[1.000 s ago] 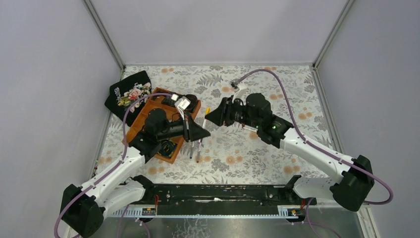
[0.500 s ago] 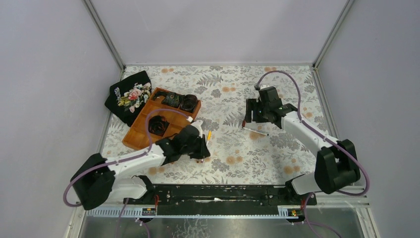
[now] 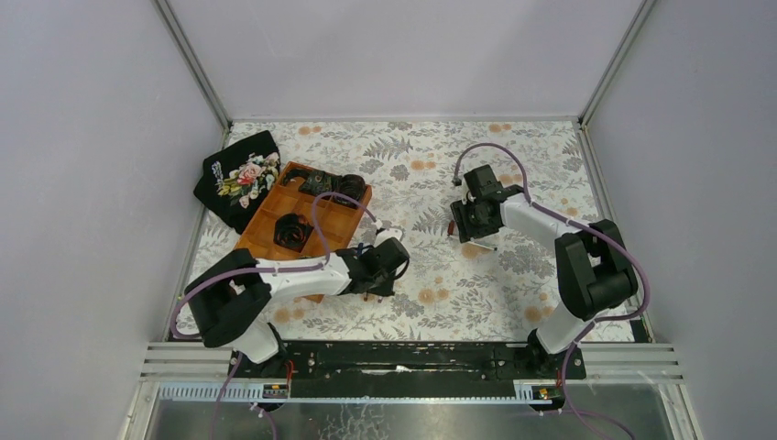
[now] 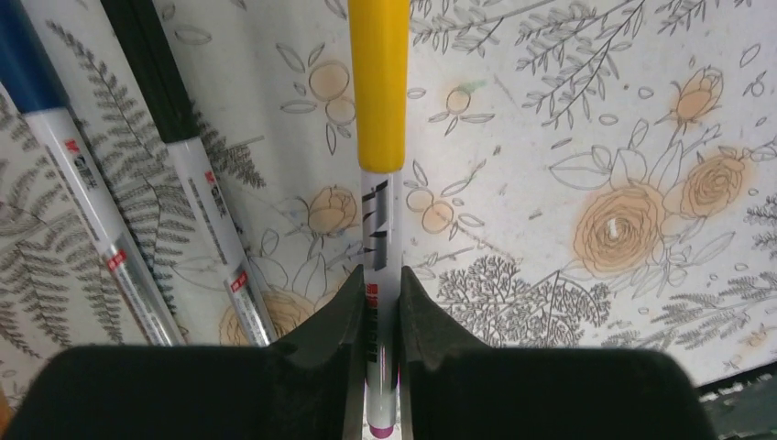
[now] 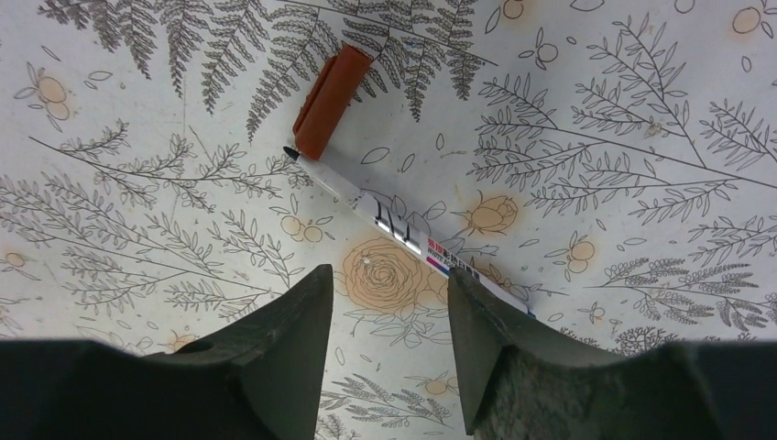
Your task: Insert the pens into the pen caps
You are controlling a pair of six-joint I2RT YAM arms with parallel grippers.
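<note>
My left gripper [image 4: 378,298] is low over the table and shut on the white barrel of a pen [image 4: 377,247] with a yellow cap [image 4: 380,82] on it. Two more pens lie to its left, one with a blue cap [image 4: 26,55] and one with a black cap [image 4: 147,55]. My right gripper [image 5: 389,293] is open just above an uncapped pen [image 5: 412,240] lying on the cloth. A loose red cap [image 5: 330,90] lies at that pen's tip. In the top view the left gripper [image 3: 377,275] is mid-left and the right gripper [image 3: 472,225] mid-right.
A wooden tray [image 3: 268,220] with black items in it stands left of the left gripper. A black flowered pouch [image 3: 236,174] lies behind it. The floral cloth [image 3: 421,165] covers the table, with grey walls on three sides.
Both arms have dropped low to the table. The left gripper came down over the pens and shut on the yellow-capped pen. The right gripper swung in over the loose pen.
</note>
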